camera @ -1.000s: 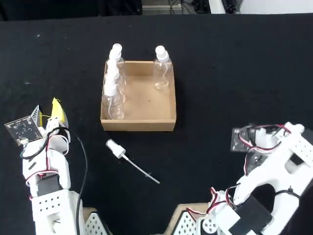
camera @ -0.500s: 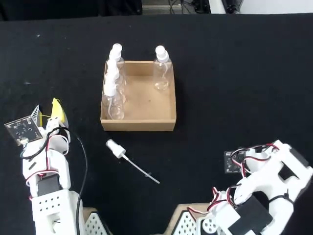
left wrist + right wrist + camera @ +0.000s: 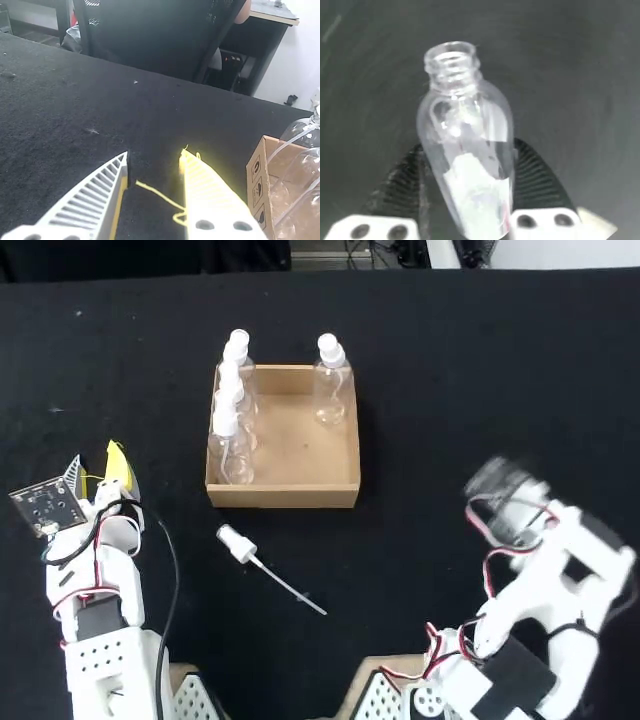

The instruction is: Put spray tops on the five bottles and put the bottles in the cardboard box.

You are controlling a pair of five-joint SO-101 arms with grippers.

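Bottle number five (image 3: 465, 145) has no top on it, just a bare threaded neck, and the right hand (image 3: 469, 150) is clamped on its body with a dark finger on each side. From above, that hand sits toward the near right corner of the table (image 3: 480, 360). The bottle is too blurry there to say how it's tilted.

Cardboard box (image 3: 283, 495) is roughly mid-table, a bit toward the left edge. Four bottles with white spray tops stand in it. There's a row of three bottles (image 3: 230, 440) along the box's left wall, and a fourth bottle (image 3: 331, 390) in its far right corner.

Last spray top (image 3: 238, 543) is lying loose on the table just in front of the box's near wall, not touching it. Its thin tube points off toward the near edge and to the right.

Left hand (image 3: 154, 156) is over by the left edge of the table, about midway between front and back. Its fingers are spread apart, one white and one yellow, with a thin yellow strand (image 3: 160, 197) trailing off the yellow one.
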